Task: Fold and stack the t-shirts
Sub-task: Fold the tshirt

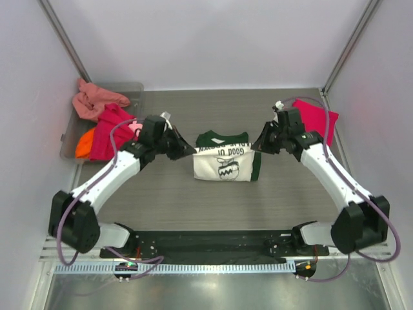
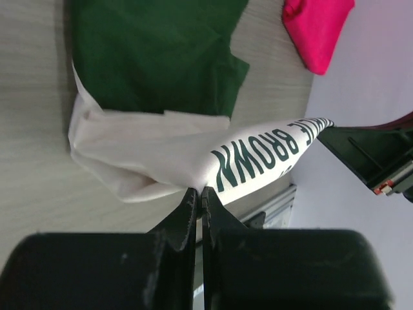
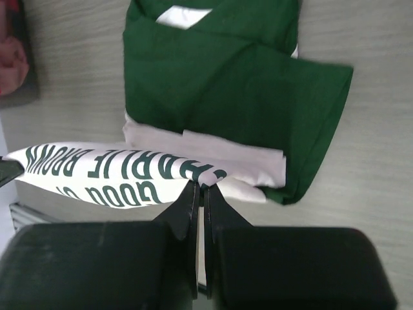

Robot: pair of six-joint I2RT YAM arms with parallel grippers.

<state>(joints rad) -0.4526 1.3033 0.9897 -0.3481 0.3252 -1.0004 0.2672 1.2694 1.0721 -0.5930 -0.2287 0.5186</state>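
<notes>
A tray (image 1: 133, 88) holding t-shirts (image 1: 106, 129) sits far left, one t-shirt (image 1: 222, 166) centre, another t-shirt (image 1: 316, 119) far right.

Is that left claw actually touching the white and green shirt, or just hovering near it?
Touching. The left wrist view shows the left gripper shut on the white-and-green t-shirt, its cloth pinched between the fingertips.
</notes>
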